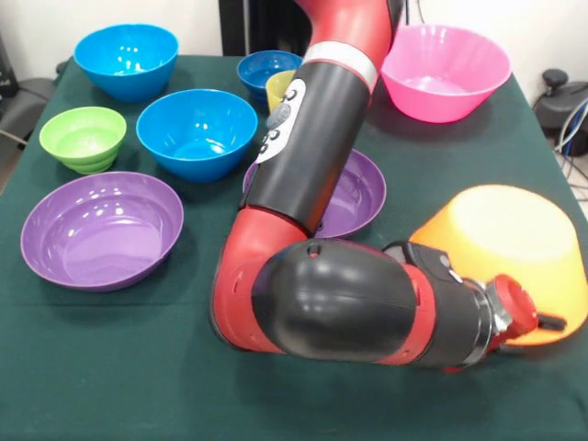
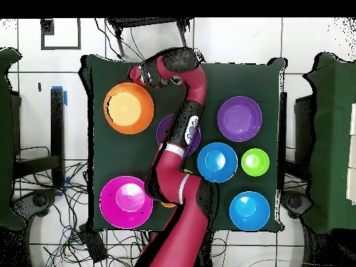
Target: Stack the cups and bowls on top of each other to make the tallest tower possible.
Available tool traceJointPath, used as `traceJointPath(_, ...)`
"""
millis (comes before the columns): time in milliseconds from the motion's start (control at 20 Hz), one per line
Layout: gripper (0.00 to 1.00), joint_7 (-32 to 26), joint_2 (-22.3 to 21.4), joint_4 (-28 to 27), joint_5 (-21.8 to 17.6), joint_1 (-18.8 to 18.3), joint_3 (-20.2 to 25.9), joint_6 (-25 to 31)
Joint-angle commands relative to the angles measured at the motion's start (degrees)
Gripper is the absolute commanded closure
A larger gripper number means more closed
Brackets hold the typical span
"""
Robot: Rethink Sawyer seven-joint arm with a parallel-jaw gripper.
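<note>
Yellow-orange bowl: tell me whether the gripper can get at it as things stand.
Probably yes. The gripper is already at the rim of the tilted yellow-orange bowl, with nothing between them; whether it grips the rim is unclear.

Robot lab, green-clothed table, loose floor cables, tiled floor

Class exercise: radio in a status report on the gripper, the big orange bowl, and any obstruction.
Gripper at yellow-orange bowl, fingers unreadable. Bowl upside down, tilted, nothing stacked on it. Arm lies across one purple bowl.
</note>
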Motion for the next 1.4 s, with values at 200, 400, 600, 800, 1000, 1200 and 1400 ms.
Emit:
traceJointPath(200,0.0,-10.77,-3.88,1.46,2.0,-1.65,-15.37,-18.25)
traceJointPath(400,0.0,-7.58,-4.8,5.98,4.71,-3.19,-21.28,-24.65)
traceJointPath(600,0.0,-6.15,-6.81,8.55,5.14,-3.62,-26.72,-27.0)
traceJointPath(800,0.0,-1.84,-9.06,12.69,5.96,-4.98,-33.3,-29.38)
traceJointPath(1000,0.0,2.19,-11.96,15.65,6.33,-5.29,-39.21,-30.36)
traceJointPath(1200,0.0,5.95,-14.55,18.63,7.24,-5.31,-44.4,-30.87)
traceJointPath(1400,0.0,13.28,-18.42,24.14,8.26,-5.55,-50.87,-30.46)
